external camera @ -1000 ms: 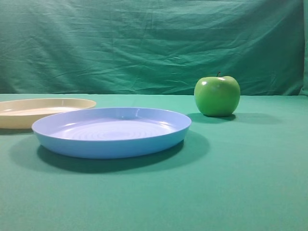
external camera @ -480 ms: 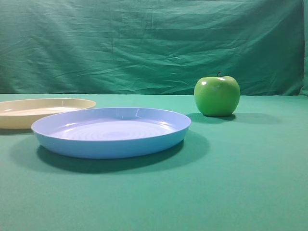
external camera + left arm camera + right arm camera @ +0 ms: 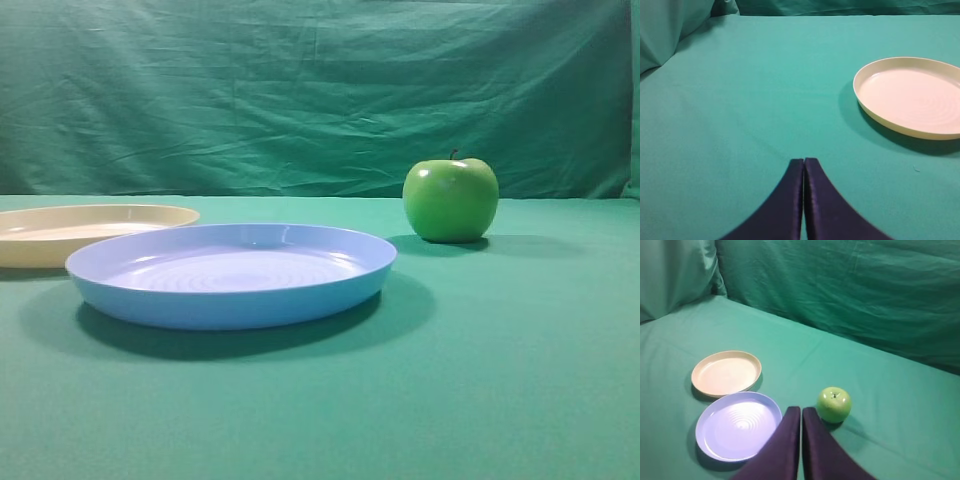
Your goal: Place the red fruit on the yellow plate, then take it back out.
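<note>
The red fruit shows in no view. The yellow plate [image 3: 95, 222] lies empty at the left of the exterior high view; it also appears as a pale round plate [image 3: 912, 95] at the right of the left wrist view and as the farther plate [image 3: 726, 372] in the right wrist view. My left gripper [image 3: 804, 161] is shut with nothing in it, hovering over bare green cloth to the left of the plate and nearer the camera. My right gripper [image 3: 801, 410] is shut and empty, high above the table between the blue plate and the green apple.
A light blue plate [image 3: 232, 272] sits in front of the yellow one, seen as well from above [image 3: 738, 425]. A shiny green apple [image 3: 451, 198] stands to the right, by the right gripper's tips [image 3: 834, 404]. Green cloth covers the table [image 3: 500, 380] and hangs behind.
</note>
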`<action>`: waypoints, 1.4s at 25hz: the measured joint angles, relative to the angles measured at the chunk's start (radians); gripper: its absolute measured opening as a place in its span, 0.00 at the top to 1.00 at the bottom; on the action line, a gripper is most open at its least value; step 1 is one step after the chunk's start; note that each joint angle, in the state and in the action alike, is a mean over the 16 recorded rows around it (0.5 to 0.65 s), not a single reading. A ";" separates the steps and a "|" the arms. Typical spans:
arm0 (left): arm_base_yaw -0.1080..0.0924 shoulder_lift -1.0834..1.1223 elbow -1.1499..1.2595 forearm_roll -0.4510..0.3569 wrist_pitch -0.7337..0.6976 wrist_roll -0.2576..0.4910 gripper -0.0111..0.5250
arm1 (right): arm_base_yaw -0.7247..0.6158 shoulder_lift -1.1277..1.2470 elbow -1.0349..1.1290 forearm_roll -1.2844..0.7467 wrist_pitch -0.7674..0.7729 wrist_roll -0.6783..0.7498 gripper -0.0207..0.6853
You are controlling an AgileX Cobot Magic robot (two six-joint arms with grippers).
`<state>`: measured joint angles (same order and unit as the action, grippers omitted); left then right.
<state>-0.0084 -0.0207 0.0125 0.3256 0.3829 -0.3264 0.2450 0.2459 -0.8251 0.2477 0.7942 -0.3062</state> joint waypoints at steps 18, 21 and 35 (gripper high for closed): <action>0.000 0.000 0.000 0.000 0.000 0.000 0.98 | -0.225 -0.241 0.600 0.037 -0.437 0.000 0.97; 0.000 0.000 0.000 0.000 0.000 0.000 0.98 | -0.232 -0.253 0.688 0.039 -0.504 0.000 0.97; 0.000 0.000 0.000 0.000 0.000 0.000 0.98 | -0.235 -0.258 0.851 0.043 -0.510 0.000 0.97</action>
<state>-0.0084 -0.0207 0.0125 0.3256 0.3829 -0.3264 0.0104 -0.0118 0.0259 0.2907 0.2838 -0.3062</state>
